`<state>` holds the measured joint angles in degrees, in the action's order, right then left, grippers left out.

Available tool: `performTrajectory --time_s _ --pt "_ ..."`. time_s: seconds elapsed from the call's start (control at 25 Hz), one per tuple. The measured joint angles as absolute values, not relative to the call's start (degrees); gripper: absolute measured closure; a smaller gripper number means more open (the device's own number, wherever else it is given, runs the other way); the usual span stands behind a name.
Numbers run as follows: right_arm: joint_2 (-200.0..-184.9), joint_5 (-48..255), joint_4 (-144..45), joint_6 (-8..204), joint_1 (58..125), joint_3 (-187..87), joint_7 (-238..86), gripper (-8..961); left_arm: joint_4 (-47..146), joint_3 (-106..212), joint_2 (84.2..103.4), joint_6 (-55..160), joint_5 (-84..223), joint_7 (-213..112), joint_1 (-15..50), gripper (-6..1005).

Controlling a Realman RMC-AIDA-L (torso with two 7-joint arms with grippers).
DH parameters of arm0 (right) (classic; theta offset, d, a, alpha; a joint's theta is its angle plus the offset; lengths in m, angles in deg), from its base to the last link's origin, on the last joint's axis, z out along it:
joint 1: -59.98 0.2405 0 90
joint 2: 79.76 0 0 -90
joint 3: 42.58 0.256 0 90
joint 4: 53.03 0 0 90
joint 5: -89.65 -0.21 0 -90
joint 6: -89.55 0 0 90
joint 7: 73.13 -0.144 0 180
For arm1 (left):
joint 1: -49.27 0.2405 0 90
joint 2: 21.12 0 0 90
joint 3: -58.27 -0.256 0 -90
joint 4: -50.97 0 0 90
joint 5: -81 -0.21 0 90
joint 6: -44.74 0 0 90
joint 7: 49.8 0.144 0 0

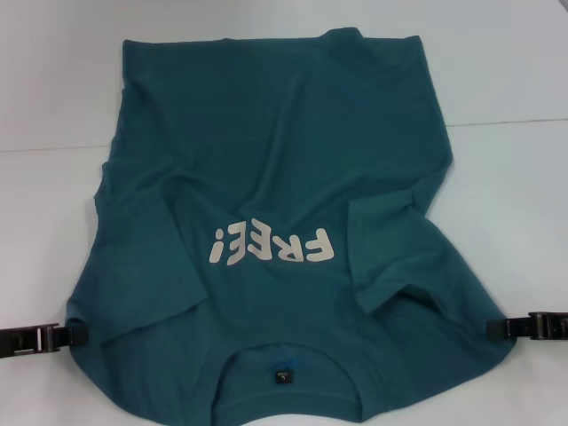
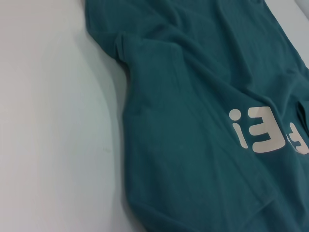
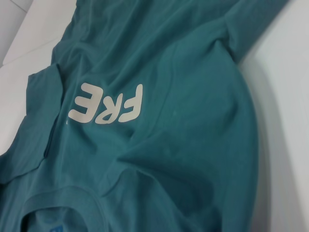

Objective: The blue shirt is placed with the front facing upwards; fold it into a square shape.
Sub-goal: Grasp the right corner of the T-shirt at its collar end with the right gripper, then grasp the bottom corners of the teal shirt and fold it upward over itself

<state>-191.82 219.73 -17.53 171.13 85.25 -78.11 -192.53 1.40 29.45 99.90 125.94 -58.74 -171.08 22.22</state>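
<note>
Head view: blue shirt [image 1: 284, 177] lies front-up mid-bench; left gripper [image 1: 75, 335] and right gripper [image 1: 495, 329] touch its near shoulders, jaw state unclear.

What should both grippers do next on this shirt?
Probably pinch the shoulders and carry them toward the far hem. The left gripper and right gripper sit at the blue shirt's near shoulder edges, both sleeves already lie folded inward, and the body is still full length.

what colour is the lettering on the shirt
Off-white lettering on the blue shirt, clearest in head view.
</note>
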Motion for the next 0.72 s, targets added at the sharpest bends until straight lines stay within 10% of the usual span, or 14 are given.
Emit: performTrajectory --time_s 0.4,0.72 --pt "-191.82 219.51 -18.08 171.02 84.90 -77.51 -191.36 930 1.40 29.44 99.82 126.00 -58.74 -171.22 22.02 911" --pt "-191.82 219.28 -18.81 174.57 83.16 -73.82 -187.86 930 0.25 29.44 99.07 128.46 -59.45 -173.74 22.43 907"
